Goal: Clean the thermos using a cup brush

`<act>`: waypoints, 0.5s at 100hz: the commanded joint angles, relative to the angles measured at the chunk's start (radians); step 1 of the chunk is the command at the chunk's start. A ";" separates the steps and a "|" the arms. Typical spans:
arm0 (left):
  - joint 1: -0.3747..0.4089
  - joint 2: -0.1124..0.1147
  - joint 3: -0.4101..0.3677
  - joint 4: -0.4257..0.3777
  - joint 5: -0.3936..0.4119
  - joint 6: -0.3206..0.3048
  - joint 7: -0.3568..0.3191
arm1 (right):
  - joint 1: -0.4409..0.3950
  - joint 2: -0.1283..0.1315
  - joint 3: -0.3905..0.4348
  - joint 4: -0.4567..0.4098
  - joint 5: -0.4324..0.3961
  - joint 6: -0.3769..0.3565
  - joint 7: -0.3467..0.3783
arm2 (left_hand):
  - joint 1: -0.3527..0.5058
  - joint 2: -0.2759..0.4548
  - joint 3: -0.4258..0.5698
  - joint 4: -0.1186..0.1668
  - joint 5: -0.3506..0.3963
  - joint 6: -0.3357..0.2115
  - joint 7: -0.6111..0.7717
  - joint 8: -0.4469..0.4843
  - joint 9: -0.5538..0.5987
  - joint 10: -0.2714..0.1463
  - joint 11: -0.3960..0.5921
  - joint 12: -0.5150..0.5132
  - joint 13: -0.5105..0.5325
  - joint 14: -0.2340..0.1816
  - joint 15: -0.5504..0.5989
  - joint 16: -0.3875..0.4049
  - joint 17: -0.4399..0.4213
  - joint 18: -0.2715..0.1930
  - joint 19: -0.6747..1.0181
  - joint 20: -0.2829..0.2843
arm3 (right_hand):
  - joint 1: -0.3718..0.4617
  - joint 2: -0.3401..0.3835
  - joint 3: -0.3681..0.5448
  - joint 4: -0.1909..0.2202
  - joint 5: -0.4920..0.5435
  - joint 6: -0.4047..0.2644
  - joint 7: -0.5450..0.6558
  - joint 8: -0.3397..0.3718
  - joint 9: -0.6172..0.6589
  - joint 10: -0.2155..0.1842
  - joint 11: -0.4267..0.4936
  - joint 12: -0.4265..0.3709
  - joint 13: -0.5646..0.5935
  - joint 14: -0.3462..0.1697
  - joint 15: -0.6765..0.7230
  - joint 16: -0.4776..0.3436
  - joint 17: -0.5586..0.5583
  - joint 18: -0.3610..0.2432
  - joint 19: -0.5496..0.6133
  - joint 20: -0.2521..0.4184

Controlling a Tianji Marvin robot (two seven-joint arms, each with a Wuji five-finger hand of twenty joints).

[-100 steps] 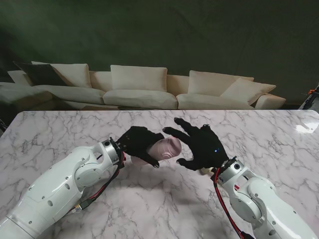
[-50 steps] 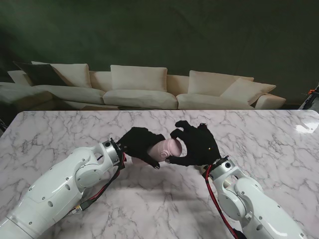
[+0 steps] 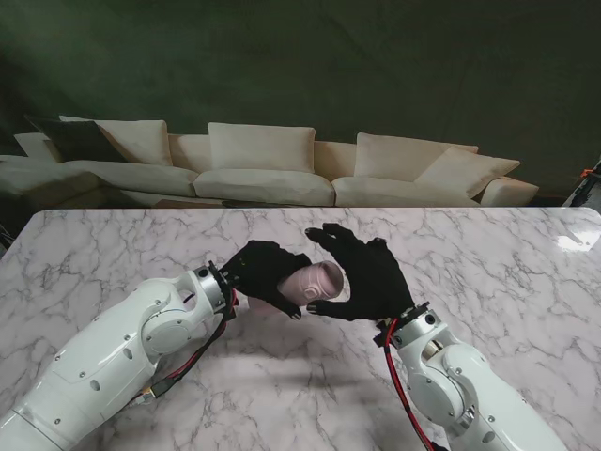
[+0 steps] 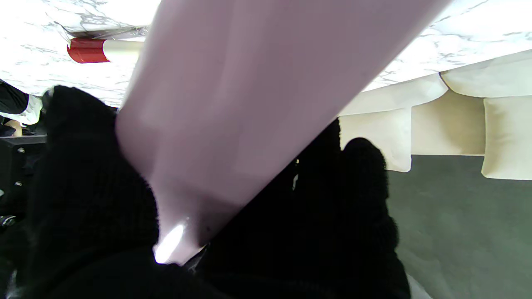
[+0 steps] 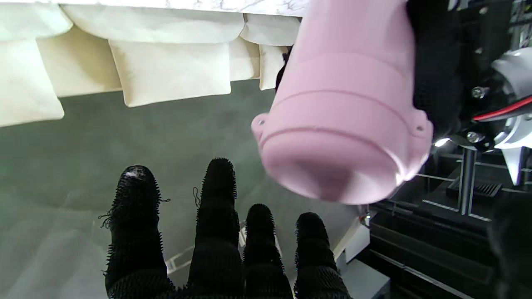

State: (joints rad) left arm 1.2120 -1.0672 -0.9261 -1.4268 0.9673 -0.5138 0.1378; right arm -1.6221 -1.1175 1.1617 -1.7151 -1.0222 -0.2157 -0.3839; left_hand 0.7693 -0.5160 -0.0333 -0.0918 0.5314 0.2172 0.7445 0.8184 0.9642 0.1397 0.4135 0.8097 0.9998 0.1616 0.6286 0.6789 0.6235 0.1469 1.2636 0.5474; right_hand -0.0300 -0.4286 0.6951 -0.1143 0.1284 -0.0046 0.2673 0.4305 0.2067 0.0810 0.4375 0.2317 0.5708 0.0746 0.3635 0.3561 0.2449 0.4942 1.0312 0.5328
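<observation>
The smooth pink thermos (image 3: 317, 280) (a matte cylinder with a stepped, rounded cap) is held above the middle of the veined marble table (image 3: 526, 254), lying roughly level. The left hand (image 3: 265, 271), in a knitted black glove, grasps its body. The right hand (image 3: 368, 271), in a bristly black glove, is released, fingers (image 5: 216, 203) spread just beside the cap. Bare marble lies wide on both sides.

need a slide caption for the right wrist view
Pink thermos lid end facing the open right hand, gripped by the left hand.
</observation>
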 commanded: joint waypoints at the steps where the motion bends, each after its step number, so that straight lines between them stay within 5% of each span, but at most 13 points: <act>1: -0.002 -0.001 -0.004 -0.010 0.000 0.002 -0.011 | -0.017 0.019 0.027 -0.020 -0.002 -0.033 0.007 | 0.474 0.279 0.377 0.079 0.082 -0.238 0.098 0.047 0.002 -0.047 0.043 0.025 0.065 -0.052 0.146 0.043 -0.011 -0.078 0.043 0.029 | 0.099 -0.121 0.047 0.027 -0.023 0.060 0.002 0.052 -0.030 0.029 -0.031 -0.007 0.000 0.002 -0.042 -0.030 -0.024 -0.059 -0.042 -0.043; 15: 0.001 -0.001 -0.010 -0.011 0.004 -0.001 -0.009 | -0.048 0.028 0.079 -0.047 -0.021 -0.078 0.038 | 0.474 0.280 0.378 0.079 0.081 -0.238 0.098 0.047 0.002 -0.047 0.043 0.025 0.064 -0.052 0.146 0.043 -0.013 -0.078 0.042 0.029 | 0.300 -0.246 0.064 0.089 -0.039 0.094 0.146 0.063 -0.032 0.057 -0.019 -0.002 0.022 -0.001 -0.054 -0.049 0.021 -0.133 -0.023 -0.097; 17: 0.002 -0.001 -0.010 -0.011 0.005 -0.001 -0.009 | -0.050 0.028 0.082 -0.048 -0.018 -0.081 0.042 | 0.474 0.280 0.378 0.079 0.081 -0.238 0.097 0.047 0.002 -0.048 0.043 0.025 0.064 -0.052 0.146 0.043 -0.013 -0.078 0.043 0.029 | 0.326 -0.254 0.058 0.097 -0.039 0.100 0.170 0.054 -0.033 0.064 0.043 0.026 0.030 -0.006 -0.049 -0.048 0.032 -0.148 -0.014 -0.101; 29: 0.003 -0.001 -0.011 -0.008 0.006 0.001 -0.004 | -0.044 0.029 0.091 -0.040 -0.017 -0.099 0.052 | 0.473 0.279 0.377 0.078 0.081 -0.238 0.098 0.048 0.002 -0.046 0.044 0.025 0.064 -0.052 0.146 0.043 -0.013 -0.077 0.043 0.029 | 0.457 -0.274 0.018 0.119 0.001 0.205 0.294 -0.013 -0.039 0.092 0.198 0.078 0.088 -0.079 -0.037 -0.064 0.149 -0.343 0.046 -0.126; 42: 0.003 -0.001 -0.007 -0.004 0.005 0.004 -0.003 | -0.016 0.028 0.074 -0.016 0.012 -0.103 0.081 | 0.473 0.278 0.377 0.078 0.081 -0.237 0.097 0.048 0.001 -0.046 0.044 0.024 0.064 -0.052 0.146 0.043 -0.013 -0.078 0.043 0.029 | 0.499 -0.251 0.040 0.081 0.029 0.224 0.388 -0.030 -0.010 0.100 0.296 0.111 0.137 -0.091 0.021 -0.041 0.224 -0.416 0.090 -0.124; 50: 0.003 -0.001 -0.006 -0.004 0.005 0.003 -0.003 | 0.005 0.028 0.056 0.003 0.022 -0.099 0.086 | 0.474 0.280 0.378 0.078 0.081 -0.238 0.098 0.048 0.002 -0.047 0.044 0.024 0.064 -0.052 0.146 0.043 -0.013 -0.078 0.043 0.029 | 0.471 -0.278 0.165 0.036 0.058 0.214 0.441 -0.028 0.030 0.103 0.332 0.126 0.177 -0.096 0.074 -0.007 0.279 -0.438 0.123 -0.109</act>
State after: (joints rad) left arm 1.2185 -1.0663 -0.9339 -1.4270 0.9741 -0.5123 0.1443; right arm -1.6335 -1.0873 1.2279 -1.7313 -0.9937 -0.3200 -0.3003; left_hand 0.7693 -0.5160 -0.0333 -0.0918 0.5314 0.2172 0.7445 0.8184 0.9642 0.1396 0.4135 0.8098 0.9998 0.1616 0.6286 0.6789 0.6235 0.1469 1.2636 0.5474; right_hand 0.4328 -0.6622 0.7820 -0.0375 0.1699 0.1774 0.6756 0.4139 0.2164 0.1729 0.7252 0.3408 0.7149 0.0037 0.3992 0.3198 0.4935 0.1063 1.1220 0.4178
